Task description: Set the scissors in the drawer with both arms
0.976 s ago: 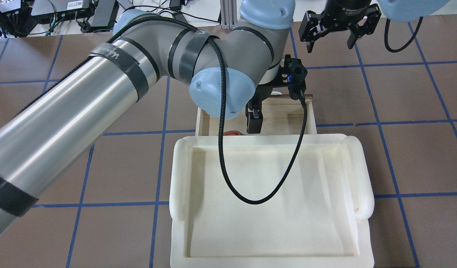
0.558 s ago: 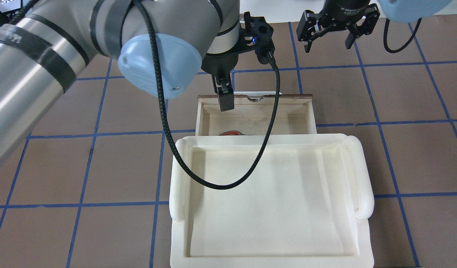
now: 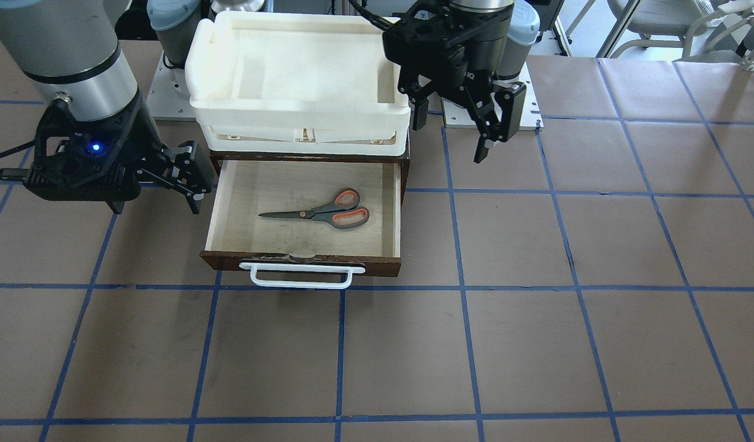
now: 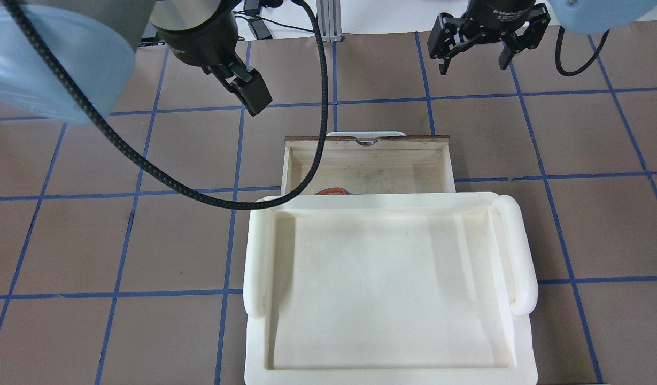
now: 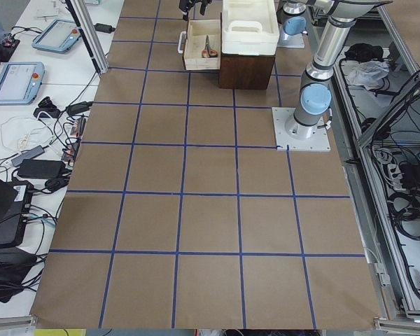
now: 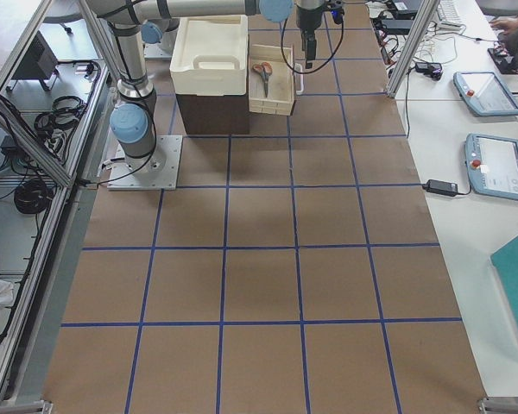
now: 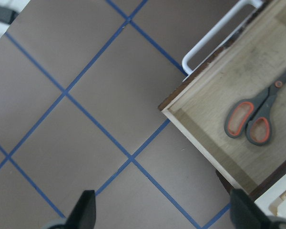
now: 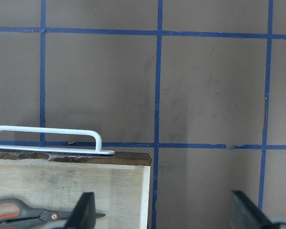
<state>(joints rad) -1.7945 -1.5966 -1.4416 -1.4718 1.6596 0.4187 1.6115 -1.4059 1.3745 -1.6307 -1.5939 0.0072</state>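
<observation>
Scissors (image 3: 318, 213) lie flat in the drawer (image 3: 248, 184), approx mid-floor, blades closed. Blades point toward robot's right, orange-lined loops toward its left. They touch neither side wall.

Drawer is pulled out of a dark cabinet (image 5: 246, 70), w/ white bar handle (image 3: 301, 274) on its dark front, facing away from robot. White foam tray (image 3: 297, 112) sits on top of the cabinet. In the overhead view it hides the drawer's rear part, so only a bit of orange from the scissors shows there.

Left end effector (image 3: 447, 144): fingers wide apart, nothing btwn them. Its wrist cam shows both fingertips (image 7: 86, 212) at the bottom corners w/ bare surface (image 3: 536, 307) btwn. It hangs above the surface off the drawer's left side, apart from it.

Right end effector (image 4: 473, 59): also spread wide, holds nothing. It hovers above the surface near the drawer's front right corner, not touching. Its wrist cam looks down on that corner, the handle and the scissors' blade end.

Surface is brown w/ a blue tape grid.
</observation>
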